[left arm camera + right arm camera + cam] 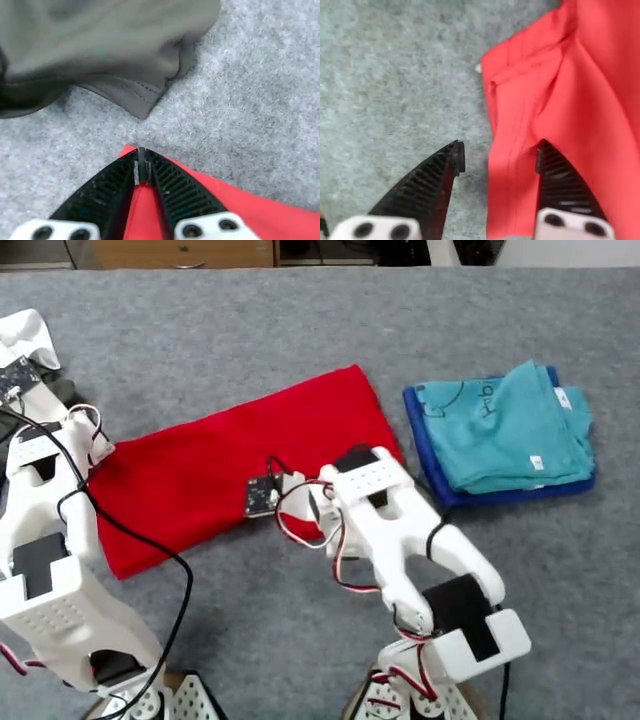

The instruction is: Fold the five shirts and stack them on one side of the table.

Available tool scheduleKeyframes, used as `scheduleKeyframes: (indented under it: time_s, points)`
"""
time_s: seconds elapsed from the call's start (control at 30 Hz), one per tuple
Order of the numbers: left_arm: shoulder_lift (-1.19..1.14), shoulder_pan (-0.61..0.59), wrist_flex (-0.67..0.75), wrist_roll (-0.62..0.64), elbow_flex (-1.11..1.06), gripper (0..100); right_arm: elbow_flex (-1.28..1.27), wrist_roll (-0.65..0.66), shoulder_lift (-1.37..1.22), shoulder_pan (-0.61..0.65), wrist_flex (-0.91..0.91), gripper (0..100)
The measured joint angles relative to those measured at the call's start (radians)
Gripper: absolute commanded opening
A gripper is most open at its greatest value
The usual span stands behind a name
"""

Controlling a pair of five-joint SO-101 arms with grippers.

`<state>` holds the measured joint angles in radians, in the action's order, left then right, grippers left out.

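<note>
Red shirt [240, 470], folded to a long strip, lies slantwise on the desk [300, 330] in the high view. Its long axis runs from near left to far right, toward the teal shirt [505, 430] stacked on a blue one [420, 440]. Left wrist view: my left end effector [141, 165] is pinching the strip's corner, and I reckon so thin a bite could slip. Right wrist view: my right end effector [499, 150] is spread astride the hem, so closing might catch only one layer.
</note>
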<state>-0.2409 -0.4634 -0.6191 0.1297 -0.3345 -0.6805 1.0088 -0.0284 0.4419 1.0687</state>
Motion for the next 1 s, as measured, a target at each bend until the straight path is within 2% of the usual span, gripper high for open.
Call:
scheduleKeyframes:
  time_s: [0.83, 1.0]
  points:
    - [0.0, 0.0, 0.0, 0.0, 0.0, 2, 0.012, 0.012, -0.026, -0.009, -0.038, 24.5]
    - [0.0, 0.0, 0.0, 0.0, 0.0, 2, 0.015, 0.012, -0.028, -0.012, -0.044, 16.8]
